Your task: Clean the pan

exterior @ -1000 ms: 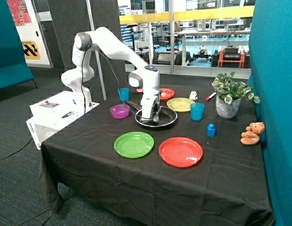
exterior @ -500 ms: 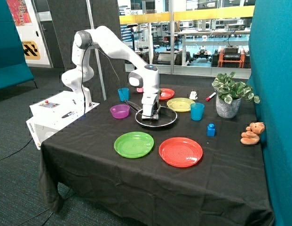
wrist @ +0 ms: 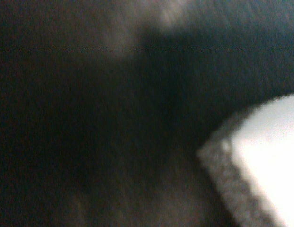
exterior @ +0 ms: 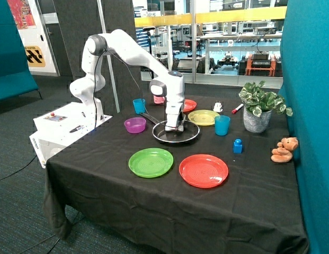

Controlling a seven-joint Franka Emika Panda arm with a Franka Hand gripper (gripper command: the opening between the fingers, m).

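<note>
The black pan [exterior: 192, 137] with a shiny rim sits mid-table, its long handle [exterior: 148, 117] pointing toward the blue cup at the back. My gripper [exterior: 175, 127] points straight down into the pan, at its floor. In the wrist view a pale sponge [wrist: 262, 161] with a rough grey edge sits close to the camera, held against the dark pan floor [wrist: 90, 118]. The fingers themselves are hidden in the wrist view.
Around the pan are a purple bowl [exterior: 135, 125], a blue cup [exterior: 139, 106], a yellow plate [exterior: 203, 117], a small red plate [exterior: 188, 105] and another blue cup [exterior: 222, 125]. A green plate [exterior: 151, 162] and a red plate [exterior: 203, 170] lie in front. A potted plant [exterior: 258, 108], a blue block [exterior: 238, 146] and a teddy [exterior: 284, 150] are at the far side.
The gripper has slid across the pan floor, from the side near the purple bowl toward the yellow plate. The pan has stayed in place.
</note>
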